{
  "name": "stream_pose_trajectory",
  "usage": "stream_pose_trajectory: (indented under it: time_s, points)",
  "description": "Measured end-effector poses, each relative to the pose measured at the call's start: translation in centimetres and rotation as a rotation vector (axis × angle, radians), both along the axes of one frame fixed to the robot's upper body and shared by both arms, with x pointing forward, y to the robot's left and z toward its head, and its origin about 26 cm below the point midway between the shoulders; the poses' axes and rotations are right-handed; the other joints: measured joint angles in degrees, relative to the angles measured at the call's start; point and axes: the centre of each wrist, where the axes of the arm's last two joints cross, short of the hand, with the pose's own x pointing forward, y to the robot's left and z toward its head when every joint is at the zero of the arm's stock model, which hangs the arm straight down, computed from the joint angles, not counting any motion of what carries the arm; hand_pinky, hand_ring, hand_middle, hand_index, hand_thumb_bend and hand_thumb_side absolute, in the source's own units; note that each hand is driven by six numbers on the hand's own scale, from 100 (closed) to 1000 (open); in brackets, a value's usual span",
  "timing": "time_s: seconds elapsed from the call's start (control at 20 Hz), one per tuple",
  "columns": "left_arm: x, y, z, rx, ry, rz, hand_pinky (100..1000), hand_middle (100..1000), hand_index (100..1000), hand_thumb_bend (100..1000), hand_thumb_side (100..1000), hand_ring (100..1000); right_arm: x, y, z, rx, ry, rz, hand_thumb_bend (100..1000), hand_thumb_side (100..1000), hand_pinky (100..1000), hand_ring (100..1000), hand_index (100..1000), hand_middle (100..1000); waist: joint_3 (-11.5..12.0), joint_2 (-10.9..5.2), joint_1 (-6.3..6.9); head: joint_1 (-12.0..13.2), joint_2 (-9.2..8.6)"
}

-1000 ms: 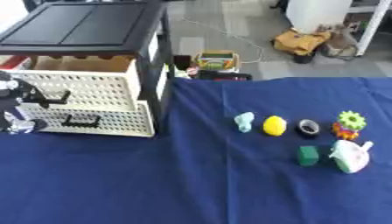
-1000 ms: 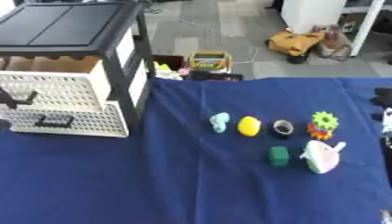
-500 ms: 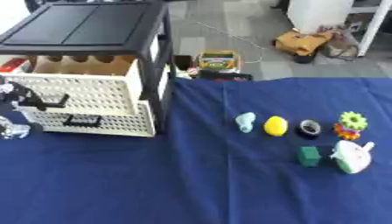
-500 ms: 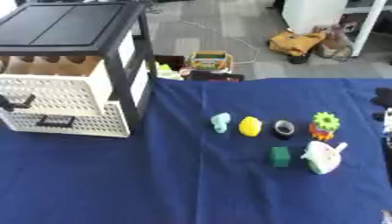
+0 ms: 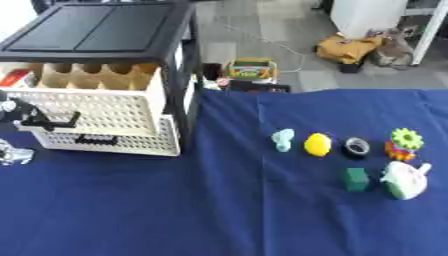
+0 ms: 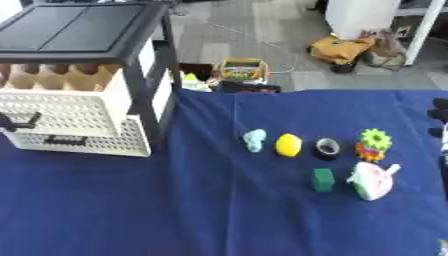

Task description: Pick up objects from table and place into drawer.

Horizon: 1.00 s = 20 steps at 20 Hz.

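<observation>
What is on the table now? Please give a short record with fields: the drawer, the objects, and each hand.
drawer: top drawer of the black cabinet pulled out, white perforated front
objects: pale blue piece, yellow lemon, black tape roll, green gear, green block, white and pink toy, all on the blue cloth
left hand: at the drawer handle; grip unclear
right hand: at the right edge, fingers unclear

At frame left, the left hand (image 5: 19, 114) has drawn the upper drawer (image 5: 92, 102) further out; its cardboard-divided interior shows more.
</observation>
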Motion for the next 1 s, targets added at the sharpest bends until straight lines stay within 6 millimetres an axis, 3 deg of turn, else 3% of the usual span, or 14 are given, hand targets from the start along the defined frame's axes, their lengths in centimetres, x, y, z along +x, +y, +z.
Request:
stream_pose_trajectory:
  time_s: [1.0]
  points:
    - [-0.77,0.05,-0.23,0.033,0.000,-0.008,100,100,824,299,563,100,0.02,0.06,-0.05,0.006,-0.001,0.003,100,951,630,739,732,594,0.1,0.26,-0.17,0.1,-0.03]
